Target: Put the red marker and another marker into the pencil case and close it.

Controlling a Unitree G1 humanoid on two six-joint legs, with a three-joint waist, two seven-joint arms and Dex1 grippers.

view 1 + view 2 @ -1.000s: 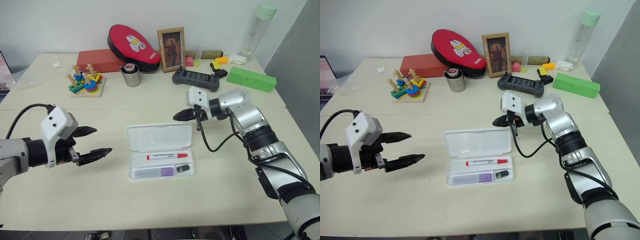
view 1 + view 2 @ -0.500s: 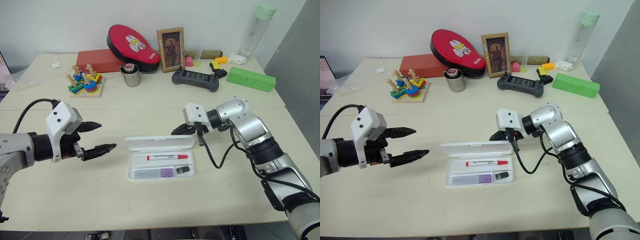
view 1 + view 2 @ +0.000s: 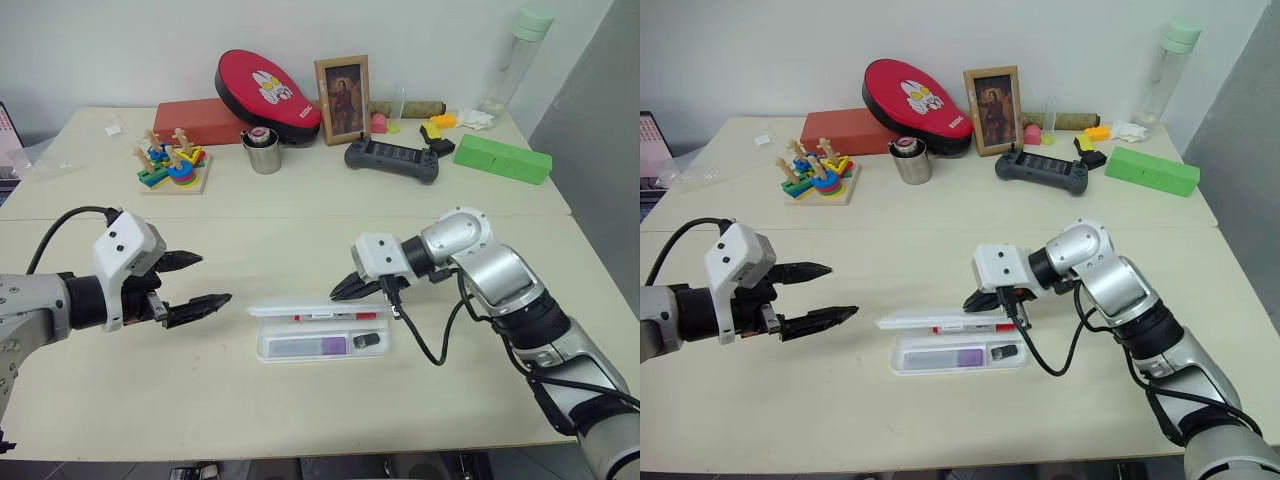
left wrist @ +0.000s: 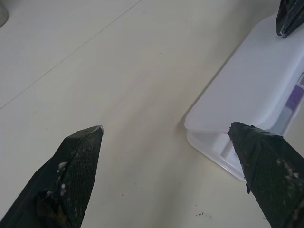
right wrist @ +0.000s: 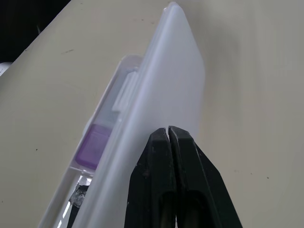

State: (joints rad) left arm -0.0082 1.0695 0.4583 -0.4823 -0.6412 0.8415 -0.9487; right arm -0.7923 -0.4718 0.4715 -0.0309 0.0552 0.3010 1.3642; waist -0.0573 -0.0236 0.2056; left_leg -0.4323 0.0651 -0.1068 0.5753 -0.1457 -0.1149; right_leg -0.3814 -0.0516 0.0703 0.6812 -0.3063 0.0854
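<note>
The pencil case (image 3: 320, 335) lies near the front middle of the table (image 3: 300, 215), with bare tabletop in front of it, to both sides, and behind it as far as the clutter along the back wall. Its lid (image 3: 315, 311) hangs partly lowered over the tray, hinged along the far edge. The right gripper (image 3: 345, 288) has its fingers pressed together, holding nothing, with the tips resting on the back of the lid just right of its middle. The left gripper (image 3: 190, 283) hovers well to the left of the case, its fingers spread wide and empty, apart from everything. In the head views the red marker (image 3: 335, 317) shows under the lid's front edge, and the lilac marker (image 3: 310, 346) lies in the nearer compartment. The right wrist view adds the lid's small latch tab (image 5: 124, 93) and the lilac marker's purple end below it. The left wrist view shows the gap between lid and tray at the case's left corner.
</note>
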